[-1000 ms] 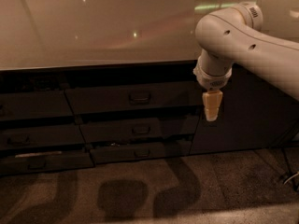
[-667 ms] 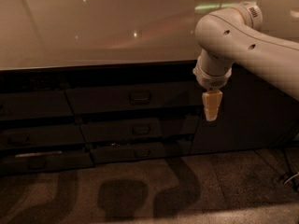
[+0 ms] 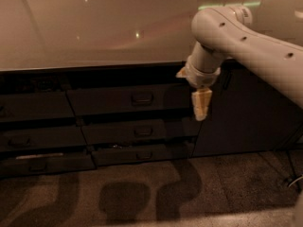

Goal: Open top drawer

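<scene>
**Top drawer shut, pull not yet taken**

We judge the task barely begun. The top drawer (image 3: 104, 100) sits in the middle column just under the countertop (image 3: 94, 27), and its dark front lies flush with the cabinet face. No rail or floor of it shows, so it is closed. Its small rectangular handle (image 3: 142, 98) is untouched at the centre of the front.

The gripper (image 3: 201, 104) hangs tips-down from the white arm (image 3: 246, 37), over the right end of that drawer front and right of the handle, clearly apart from it. Its pale fingers are wide open, though they overlap in this view, with nothing held. What is left is nearly everything: reach left to the handle, take hold and draw the front out toward the near side.

Much is hard to read in the dim light. We cannot tell how far the gripper stands off from the cabinet face. The two slimmer drawer fronts (image 3: 142, 132) below merge into shadow, as do the left-hand drawers (image 3: 33, 105). The cabinet door (image 3: 236, 122) on the right is partly covered by the arm, whose upper part runs out of the picture at the right edge.
</scene>
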Robot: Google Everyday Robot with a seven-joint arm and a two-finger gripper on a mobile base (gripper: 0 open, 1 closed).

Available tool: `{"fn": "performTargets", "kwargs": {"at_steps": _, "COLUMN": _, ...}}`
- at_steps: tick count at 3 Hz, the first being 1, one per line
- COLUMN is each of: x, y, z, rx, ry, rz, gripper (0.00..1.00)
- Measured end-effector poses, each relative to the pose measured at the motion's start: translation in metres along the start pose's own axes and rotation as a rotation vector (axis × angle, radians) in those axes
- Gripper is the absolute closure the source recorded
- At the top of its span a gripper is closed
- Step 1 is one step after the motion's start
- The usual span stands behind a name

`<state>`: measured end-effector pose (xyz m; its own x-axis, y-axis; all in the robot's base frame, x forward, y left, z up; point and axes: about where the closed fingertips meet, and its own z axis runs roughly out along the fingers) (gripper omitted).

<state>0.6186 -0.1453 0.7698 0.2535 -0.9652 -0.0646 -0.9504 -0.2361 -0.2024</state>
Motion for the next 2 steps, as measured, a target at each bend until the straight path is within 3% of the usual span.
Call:
{"fn": "performTargets", "kwargs": {"at_steps": 1, "x": -0.0400, "y": -0.0122, "z": 0.0000, "rx": -0.037, "ry": -0.183, "rz": -0.145, "gripper": 0.00}}
{"fn": "performTargets", "kwargs": {"at_steps": 2, "x": -0.0422, "y": -0.0143, "z": -0.0028, "rx": -0.028, "ry": -0.197, "rz": -0.188, "gripper": 0.00}}
